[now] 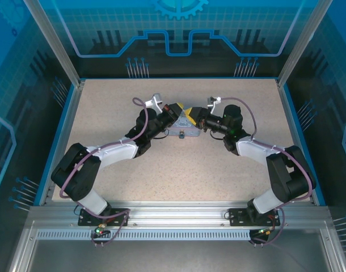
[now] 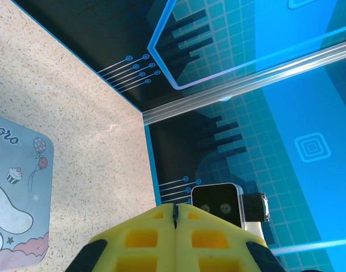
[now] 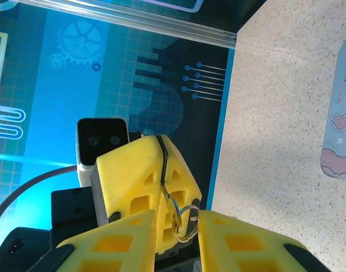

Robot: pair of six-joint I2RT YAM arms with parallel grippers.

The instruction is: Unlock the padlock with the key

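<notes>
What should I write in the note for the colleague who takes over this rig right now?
The left gripper is shut, pinching a small metal ring that hangs from its tips.
The right gripper faces it, jaws a little apart, with the ring between them.
The tin lies on the table below both grippers.
Done: the ring piece is lifted and both grippers meet at it.
Left: I cannot tell whether the key is in the padlock, so check that first, then insert, turn and open.
</notes>
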